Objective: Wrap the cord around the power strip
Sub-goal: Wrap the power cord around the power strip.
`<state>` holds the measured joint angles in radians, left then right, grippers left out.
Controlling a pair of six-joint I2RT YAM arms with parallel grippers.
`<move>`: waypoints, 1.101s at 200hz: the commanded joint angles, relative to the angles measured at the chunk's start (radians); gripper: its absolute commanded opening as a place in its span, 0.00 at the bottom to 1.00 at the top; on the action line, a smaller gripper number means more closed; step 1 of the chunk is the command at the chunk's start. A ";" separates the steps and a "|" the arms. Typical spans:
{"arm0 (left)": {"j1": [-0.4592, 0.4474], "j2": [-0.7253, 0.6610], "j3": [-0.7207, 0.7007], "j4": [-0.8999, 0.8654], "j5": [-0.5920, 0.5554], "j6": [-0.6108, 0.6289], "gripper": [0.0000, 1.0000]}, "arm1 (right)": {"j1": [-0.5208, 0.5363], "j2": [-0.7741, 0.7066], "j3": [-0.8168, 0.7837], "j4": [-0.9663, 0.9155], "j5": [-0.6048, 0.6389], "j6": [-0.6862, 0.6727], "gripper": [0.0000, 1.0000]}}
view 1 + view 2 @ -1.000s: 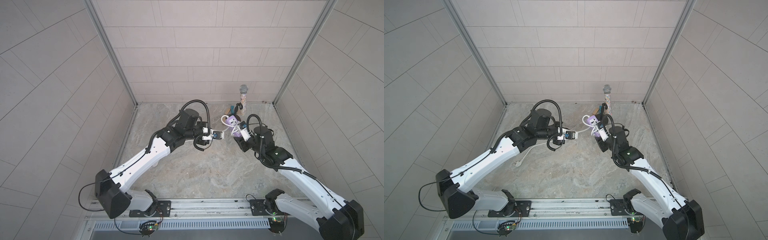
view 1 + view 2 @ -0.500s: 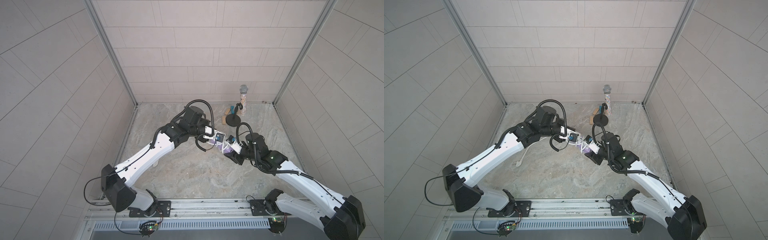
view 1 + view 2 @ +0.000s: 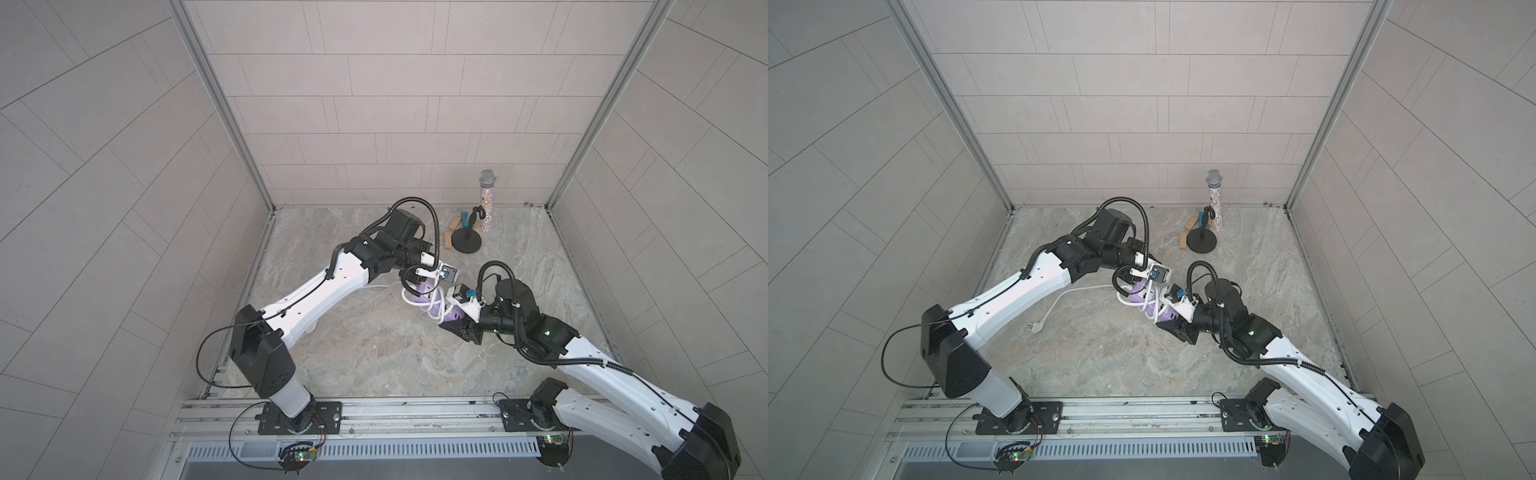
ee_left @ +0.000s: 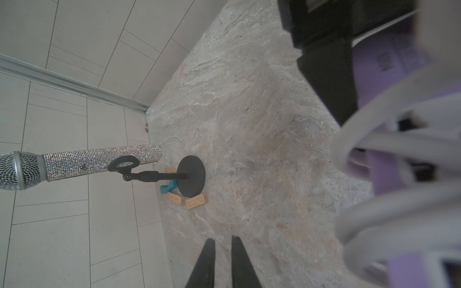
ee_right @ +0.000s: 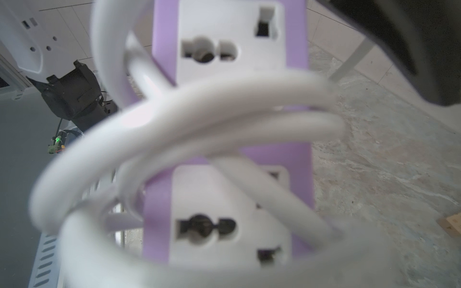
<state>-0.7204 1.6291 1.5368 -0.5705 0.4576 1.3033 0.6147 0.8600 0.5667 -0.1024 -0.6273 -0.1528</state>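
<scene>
In both top views the purple power strip [image 3: 424, 289] sits a little right of the middle of the frame, between the two arms. The right pincer [image 3: 456, 321] pinches its lower right end tight. The white cord [image 3: 435, 302] loops around the strip a few times. In the right wrist view we see these loops cross over the white socket faces, close up and blurry. In a top view the loose part of the cord runs left over the counter [image 3: 1100, 365] and under the left arm. Its plug [image 3: 1036, 327] lies on the counter, left of the middle. The left pincer [image 4: 222, 240] is right by the upper left end of the strip. In the left wrist view its two dark fingers stand a little apart, and nothing is between them. We cannot tell if the strip touches the counter. A glittery microphone [image 3: 485, 203] stands upright at the upper right of the counter, beside a black stand [image 3: 466, 243] and some small wooden blocks [image 3: 447, 240].
</scene>
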 commanded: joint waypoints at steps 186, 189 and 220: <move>0.147 0.152 -0.127 0.291 0.557 -0.530 0.35 | 0.013 -0.093 -0.071 0.721 0.150 0.261 0.00; 0.147 0.151 -0.133 0.298 0.558 -0.536 0.35 | 0.013 -0.093 -0.070 0.723 0.154 0.261 0.00; 0.155 0.131 -0.215 0.385 0.558 -0.593 0.35 | -0.003 -0.101 -0.079 0.771 0.214 0.290 0.00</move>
<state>-0.5762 1.7821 1.3781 -0.2817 0.9913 0.7639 0.6254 0.7872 0.4633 0.4870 -0.4873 0.0917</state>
